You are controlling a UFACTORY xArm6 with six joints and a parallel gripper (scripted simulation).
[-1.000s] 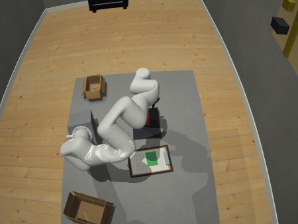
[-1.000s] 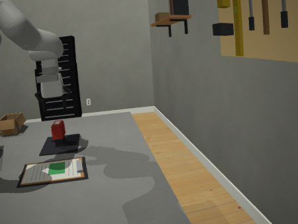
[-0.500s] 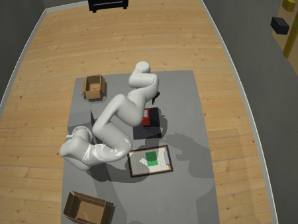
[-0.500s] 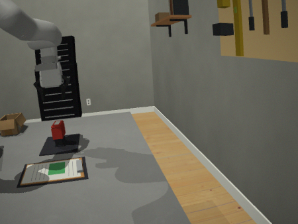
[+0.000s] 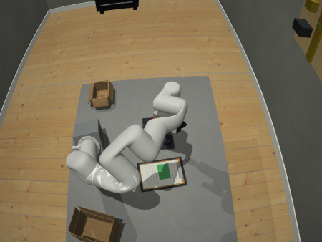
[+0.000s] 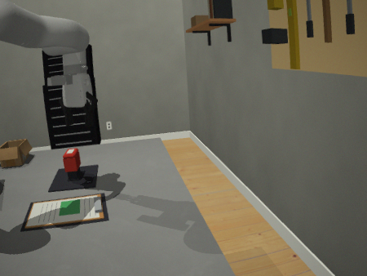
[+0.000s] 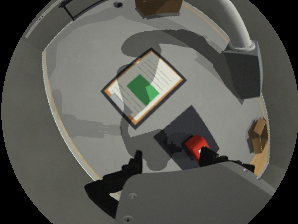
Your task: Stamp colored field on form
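Note:
The red stamp (image 6: 72, 160) (image 7: 194, 144) stands upright on the dark mat (image 6: 61, 184) (image 5: 171, 144) (image 7: 193, 119). In the top view the arm hides nearly all of it. The form (image 5: 152, 176) (image 6: 42, 213) (image 7: 168, 74) lies on a clipboard in front of the mat, and its green field (image 5: 164, 171) (image 6: 69, 207) (image 7: 141, 88) is bare. My gripper (image 6: 77, 107) (image 7: 172, 159) is open and empty. It hangs well above the stamp, which sits close by the right finger in the wrist view.
An open cardboard box (image 5: 101, 94) (image 6: 14, 152) stands at the mat's far side, and another box (image 5: 94, 225) is near the front left. A grey block (image 5: 86, 130) sits by the arm's base. A black shelf unit (image 6: 71, 122) stands at the back wall.

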